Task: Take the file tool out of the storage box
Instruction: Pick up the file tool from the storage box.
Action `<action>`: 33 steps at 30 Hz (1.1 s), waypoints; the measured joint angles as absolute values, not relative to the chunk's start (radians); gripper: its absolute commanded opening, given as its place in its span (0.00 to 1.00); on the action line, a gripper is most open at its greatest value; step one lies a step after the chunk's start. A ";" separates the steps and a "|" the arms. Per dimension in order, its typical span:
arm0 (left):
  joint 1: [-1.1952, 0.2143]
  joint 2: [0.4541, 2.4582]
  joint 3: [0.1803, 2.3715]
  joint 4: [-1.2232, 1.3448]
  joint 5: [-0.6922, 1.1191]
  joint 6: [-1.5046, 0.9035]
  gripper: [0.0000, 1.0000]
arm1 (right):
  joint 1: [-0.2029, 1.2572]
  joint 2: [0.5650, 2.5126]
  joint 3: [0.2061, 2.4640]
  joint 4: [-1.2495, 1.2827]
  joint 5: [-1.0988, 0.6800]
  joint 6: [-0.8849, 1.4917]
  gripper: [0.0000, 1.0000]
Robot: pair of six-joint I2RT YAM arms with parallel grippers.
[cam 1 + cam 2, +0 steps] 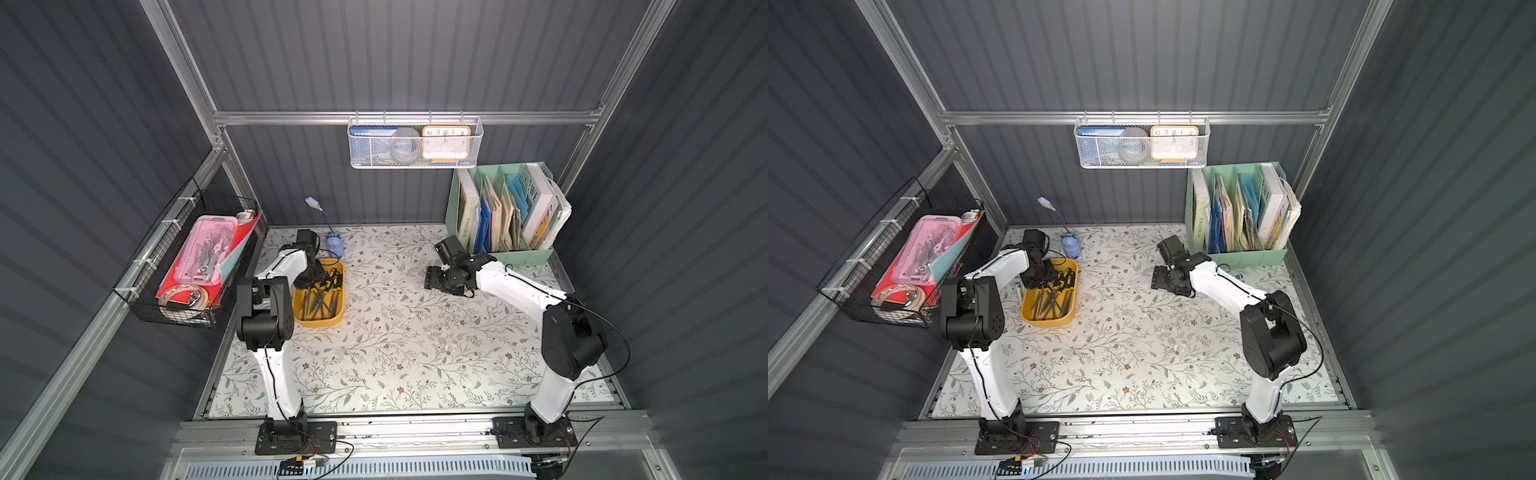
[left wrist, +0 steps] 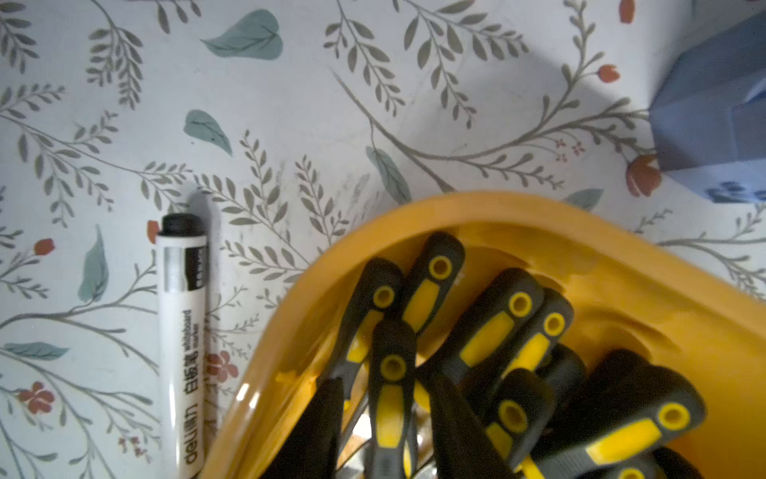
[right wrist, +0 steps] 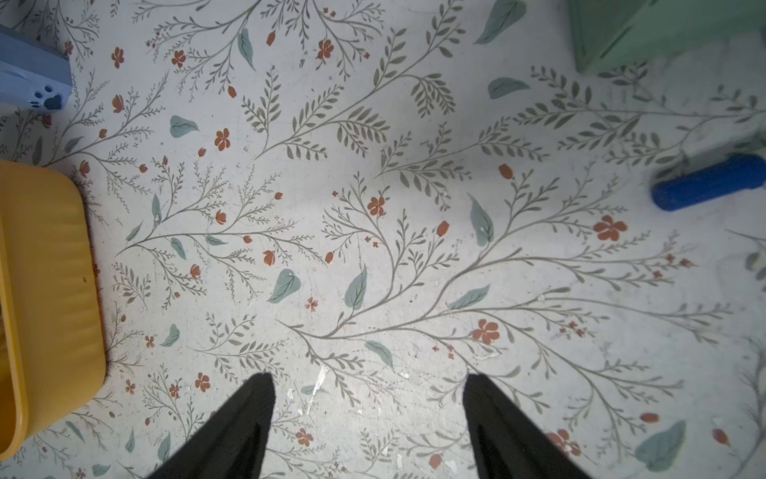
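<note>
The storage box (image 1: 320, 322) (image 1: 1050, 322) is a mustard-yellow tub at the left of the floral mat. It holds several file tools (image 1: 322, 295) with black and yellow handles (image 2: 493, 331). My left gripper (image 1: 311, 278) (image 2: 385, 377) is lowered into the box's far end. Its two black fingers (image 2: 327, 414) stand on either side of one file handle (image 2: 391, 398), with a gap showing beside the handle. My right gripper (image 1: 430, 282) (image 3: 369, 381) hangs open over bare mat, right of the box, with nothing between its fingers. An outer wall of the box (image 3: 45, 290) shows in the right wrist view.
A whiteboard marker (image 2: 182, 331) lies on the mat just outside the box. A blue holder (image 1: 335, 245) (image 2: 713, 116) stands behind the box. The mint-green file organiser (image 1: 503, 216) fills the back right corner. A black wire basket (image 1: 187, 266) hangs on the left wall.
</note>
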State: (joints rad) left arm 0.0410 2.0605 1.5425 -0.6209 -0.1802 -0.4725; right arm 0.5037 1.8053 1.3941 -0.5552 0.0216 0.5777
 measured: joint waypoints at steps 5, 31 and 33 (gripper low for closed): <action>0.054 2.061 1.542 -0.621 -0.181 -0.471 0.19 | 0.504 1.805 1.394 -0.556 0.022 0.575 0.77; 0.052 2.068 1.595 -0.671 -0.188 -0.461 0.00 | 0.504 1.805 1.394 -0.558 0.025 0.567 0.77; 0.052 2.067 1.645 -0.702 -0.187 -0.456 0.00 | 0.504 1.805 1.394 -0.558 0.027 0.567 0.77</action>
